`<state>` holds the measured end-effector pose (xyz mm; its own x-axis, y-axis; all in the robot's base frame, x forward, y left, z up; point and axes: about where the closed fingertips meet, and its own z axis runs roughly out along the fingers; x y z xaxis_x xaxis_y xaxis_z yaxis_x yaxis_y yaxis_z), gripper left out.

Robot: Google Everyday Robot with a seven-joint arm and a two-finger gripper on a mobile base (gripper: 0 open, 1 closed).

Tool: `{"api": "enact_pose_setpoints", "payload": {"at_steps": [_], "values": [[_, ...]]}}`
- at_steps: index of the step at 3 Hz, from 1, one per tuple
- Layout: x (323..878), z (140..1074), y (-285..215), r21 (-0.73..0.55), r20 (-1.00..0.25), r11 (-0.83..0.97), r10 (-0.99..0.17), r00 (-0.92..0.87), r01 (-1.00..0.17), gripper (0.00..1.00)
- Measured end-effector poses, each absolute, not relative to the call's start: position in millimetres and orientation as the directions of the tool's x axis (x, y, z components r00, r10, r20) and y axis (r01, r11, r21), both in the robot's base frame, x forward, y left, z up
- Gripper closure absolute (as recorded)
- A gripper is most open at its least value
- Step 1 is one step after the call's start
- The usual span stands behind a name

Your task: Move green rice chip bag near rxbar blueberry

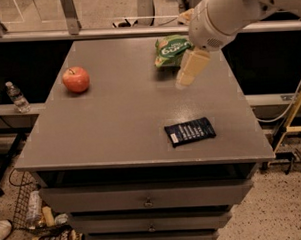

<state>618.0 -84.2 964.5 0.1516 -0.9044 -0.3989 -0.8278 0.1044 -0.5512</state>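
Note:
The green rice chip bag (171, 51) lies at the far right of the grey table top, partly hidden behind my arm. The rxbar blueberry (189, 131), a flat dark navy bar with pale text, lies near the front right of the table. My gripper (190, 70) hangs over the table just in front of and to the right of the bag, above the surface, well behind the bar. It holds nothing that I can see.
A red apple (76, 79) sits at the table's left. The grey table (116, 128) has drawers below its front edge. A water bottle (15, 96) stands on a ledge at the left. Clutter lies on the floor at the lower left. A yellow frame (295, 115) stands at the right.

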Motion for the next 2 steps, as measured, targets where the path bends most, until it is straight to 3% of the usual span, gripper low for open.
{"api": "enact_pose_setpoints", "payload": {"at_steps": [2], "values": [[623.9, 971.0, -81.9, -0.576, -0.405, 0.116, -0.9, 0.16, -0.809, 0.0]]}}
